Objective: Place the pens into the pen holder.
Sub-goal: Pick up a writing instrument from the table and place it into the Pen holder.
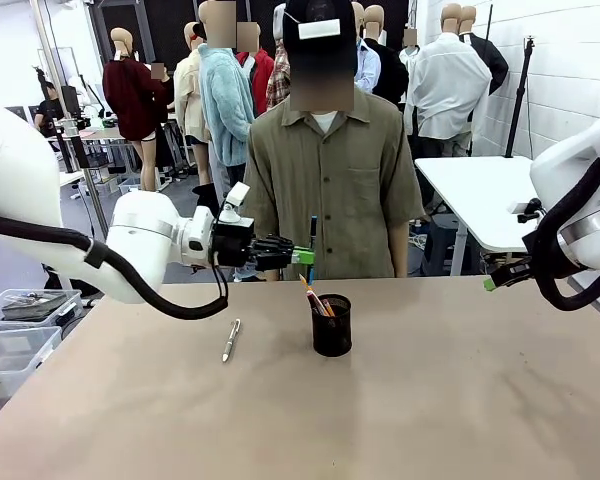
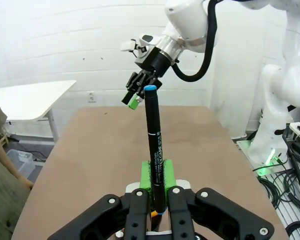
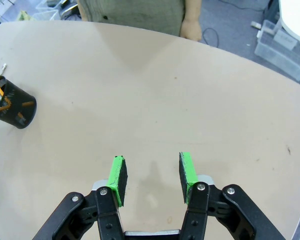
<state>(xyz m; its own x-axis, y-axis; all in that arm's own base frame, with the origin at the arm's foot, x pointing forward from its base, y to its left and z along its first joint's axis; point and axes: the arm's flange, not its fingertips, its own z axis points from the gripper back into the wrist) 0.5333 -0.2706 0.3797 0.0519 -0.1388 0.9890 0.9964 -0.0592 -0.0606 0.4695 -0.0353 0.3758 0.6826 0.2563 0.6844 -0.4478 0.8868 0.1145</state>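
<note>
The dark-and-blue pen [image 2: 154,130] is standing upright in the left gripper [image 2: 158,176], whose green pads are pinching it toward its lower end. It is looking light, stiff and smooth, so it is likely to pivot. The pen holder [image 1: 331,328] is sitting below, just beyond the fingertips, and the silver-white pen [image 1: 230,340] is lying below, back toward the wrist. The right gripper [image 3: 151,177] is hanging half open, holding nothing.

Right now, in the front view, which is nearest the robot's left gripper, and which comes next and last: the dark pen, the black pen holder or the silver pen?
1. dark pen: clamped upright in the left gripper itself.
2. pen holder: on the table below the gripper, slightly right.
3. silver pen: lying flat, farther off to the left.
</note>
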